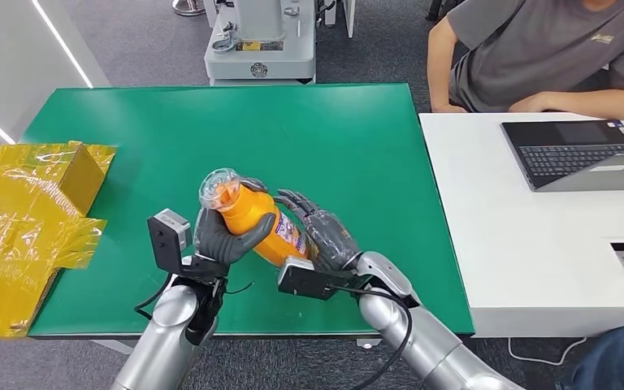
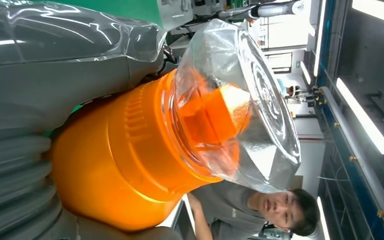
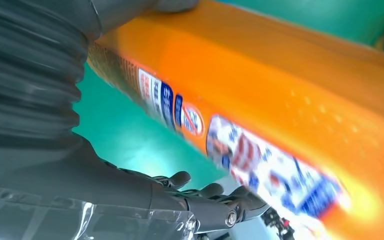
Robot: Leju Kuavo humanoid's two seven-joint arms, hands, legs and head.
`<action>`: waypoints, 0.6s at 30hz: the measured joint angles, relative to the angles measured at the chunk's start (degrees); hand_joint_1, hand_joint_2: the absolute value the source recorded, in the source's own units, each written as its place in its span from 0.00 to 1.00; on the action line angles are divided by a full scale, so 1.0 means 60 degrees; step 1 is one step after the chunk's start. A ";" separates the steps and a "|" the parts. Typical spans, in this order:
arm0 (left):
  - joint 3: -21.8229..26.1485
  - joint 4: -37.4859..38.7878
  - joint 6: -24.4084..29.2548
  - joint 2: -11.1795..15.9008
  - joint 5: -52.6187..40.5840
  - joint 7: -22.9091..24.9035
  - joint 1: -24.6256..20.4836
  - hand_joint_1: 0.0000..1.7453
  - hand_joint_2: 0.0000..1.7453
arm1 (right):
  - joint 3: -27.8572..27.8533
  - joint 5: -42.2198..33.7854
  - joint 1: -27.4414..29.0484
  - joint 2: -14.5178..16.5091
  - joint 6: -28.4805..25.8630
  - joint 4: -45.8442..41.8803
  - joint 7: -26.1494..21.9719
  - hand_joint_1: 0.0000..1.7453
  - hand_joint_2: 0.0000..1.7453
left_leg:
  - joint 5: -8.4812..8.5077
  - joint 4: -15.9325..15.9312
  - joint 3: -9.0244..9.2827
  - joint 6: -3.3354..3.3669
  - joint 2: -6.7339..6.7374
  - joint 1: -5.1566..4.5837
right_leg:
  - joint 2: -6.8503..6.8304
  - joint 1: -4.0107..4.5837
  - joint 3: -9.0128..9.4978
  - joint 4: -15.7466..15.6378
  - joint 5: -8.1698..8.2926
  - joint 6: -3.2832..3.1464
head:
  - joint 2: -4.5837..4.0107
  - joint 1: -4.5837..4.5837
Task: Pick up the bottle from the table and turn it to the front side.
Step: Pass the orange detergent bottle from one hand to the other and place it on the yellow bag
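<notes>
Bottle: orange, with a clear cap, lifted above the green table and tilted, between the two hands.
Left hand: it comes up from below and grasps the bottle's upper part just under the cap, thumb across the front.
Right hand: it is open at the lower body, fingers spread beside the printed label.
Beside: a yellow wrapped box far to the left of the left hand; a person with a laptop beyond the right hand.
</notes>
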 joint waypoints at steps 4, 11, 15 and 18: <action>0.0054 0.0000 0.0033 0.0005 -0.0004 -0.0036 0.0015 1.00 1.00 | -0.0156 -0.0229 0.0309 -0.0012 -0.0344 -0.0661 0.0075 0.00 1.00 | -0.0001 0.0000 0.0000 0.0000 0.0000 0.0000 | 0.0000 0.0000 -0.0001 0.0000 -0.0002 -0.0001 | 0.0001 0.0000; 0.0222 -0.0017 0.0176 0.0046 -0.0073 -0.0108 0.0127 1.00 1.00 | -0.0504 -0.0728 0.0897 -0.0056 -0.0959 -0.2097 0.0148 0.00 1.00 | -0.0002 -0.0001 0.0000 -0.0002 0.0001 0.0000 | 0.0001 0.0000 -0.0003 0.0000 -0.0003 -0.0003 | 0.0000 0.0000; 0.0351 -0.0133 0.0345 0.0087 -0.0281 -0.0156 0.0123 1.00 1.00 | -0.0587 -0.0936 0.1245 -0.0077 -0.1137 -0.2766 0.0181 0.00 1.00 | -0.0003 -0.0001 0.0000 -0.0003 0.0002 0.0000 | 0.0002 0.0000 -0.0004 0.0000 -0.0003 -0.0003 | 0.0000 -0.0001; 0.0468 -0.0351 0.0554 0.0147 -0.0788 -0.0141 0.0092 1.00 1.00 | -0.0632 -0.1016 0.1591 -0.0083 -0.1377 -0.3260 0.0184 0.00 1.00 | -0.0003 -0.0001 0.0000 -0.0003 0.0001 0.0001 | 0.0001 0.0001 -0.0004 0.0000 -0.0004 -0.0004 | 0.0000 0.0000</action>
